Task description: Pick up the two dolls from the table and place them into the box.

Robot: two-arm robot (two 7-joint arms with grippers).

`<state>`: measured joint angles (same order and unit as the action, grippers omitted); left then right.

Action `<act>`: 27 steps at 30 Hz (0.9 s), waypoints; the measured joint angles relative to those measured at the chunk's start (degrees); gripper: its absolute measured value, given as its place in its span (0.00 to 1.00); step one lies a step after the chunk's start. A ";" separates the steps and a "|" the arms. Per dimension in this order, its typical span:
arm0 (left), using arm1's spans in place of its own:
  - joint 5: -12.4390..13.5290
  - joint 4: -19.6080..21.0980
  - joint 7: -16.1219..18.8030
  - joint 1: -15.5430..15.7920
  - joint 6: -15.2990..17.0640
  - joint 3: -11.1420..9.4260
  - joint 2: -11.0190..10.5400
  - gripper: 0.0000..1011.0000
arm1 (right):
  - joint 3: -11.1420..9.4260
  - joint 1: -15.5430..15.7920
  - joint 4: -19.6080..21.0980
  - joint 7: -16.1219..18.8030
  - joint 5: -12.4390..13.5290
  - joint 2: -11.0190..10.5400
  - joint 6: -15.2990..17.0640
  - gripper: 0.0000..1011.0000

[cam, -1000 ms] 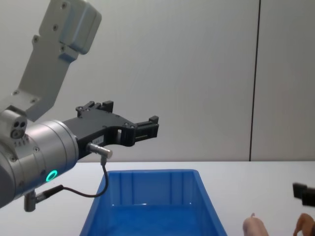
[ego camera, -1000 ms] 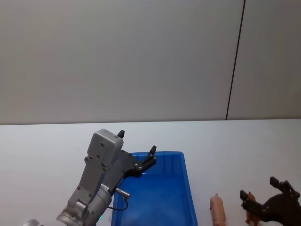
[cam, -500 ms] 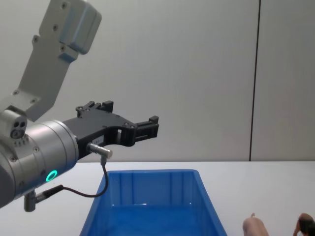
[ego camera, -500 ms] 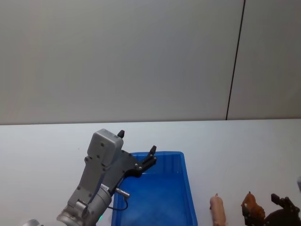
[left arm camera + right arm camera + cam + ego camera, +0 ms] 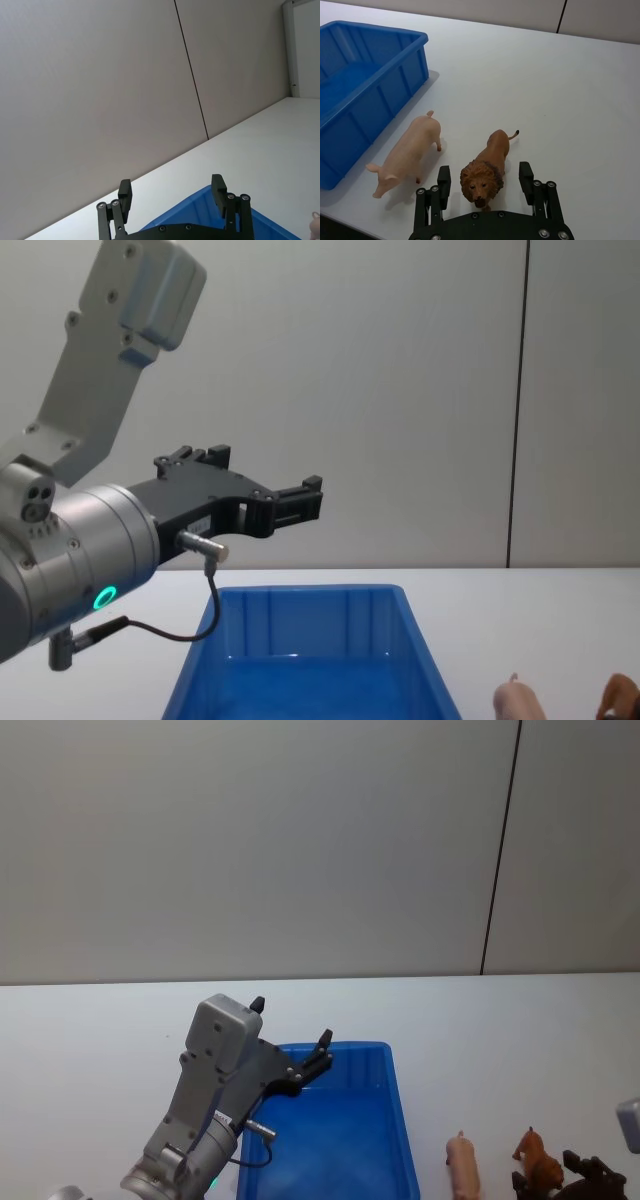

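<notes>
Right now the right hand (image 5: 485, 179) is hovering low over the desk (image 5: 560, 85), its fingers (image 5: 444, 181) spread wide on either side of the lion's (image 5: 492, 152) head. Neither finger appears to be touching the toy. The lion is standing upright on the side of the pig (image 5: 412, 150) away from the box (image 5: 385, 95), facing back toward the hand. The hand therefore seems to be lining up for a pinch across the mane and shoulders. The wide spread is probably there to let the shaggy head pass between the fingers before they close.

The pig is standing on its four legs just beside the box's long wall, apart from it, and close to the lion without touching. Neither toy is lying in the box yet, so the task is likely at its first pick.

Meanwhile the left hand (image 5: 171, 195) is hanging in the air above the box, over the rim on the robot's left, its fingers spread and gripping nothing. It looks to be waiting, held high enough to leave the box's mouth free for the right arm's drop.
</notes>
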<state>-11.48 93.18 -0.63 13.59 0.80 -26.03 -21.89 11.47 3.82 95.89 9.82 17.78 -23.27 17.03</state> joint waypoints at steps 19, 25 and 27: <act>0.00 0.00 0.00 0.00 0.00 0.00 0.00 0.99 | 0.37 -1.55 -1.18 -0.33 -0.14 1.61 -2.15 0.42; 0.00 0.00 0.00 0.00 0.00 0.00 0.00 0.99 | 0.46 -2.20 -0.16 -0.78 -1.49 2.01 -4.64 0.42; 0.00 0.00 0.00 0.00 0.00 0.00 0.00 0.99 | 0.50 -2.45 0.16 -0.77 -1.88 2.16 -5.26 0.42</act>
<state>-11.48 93.17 -0.63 13.58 0.80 -26.03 -21.89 11.97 1.37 96.05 9.04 15.90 -21.11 11.77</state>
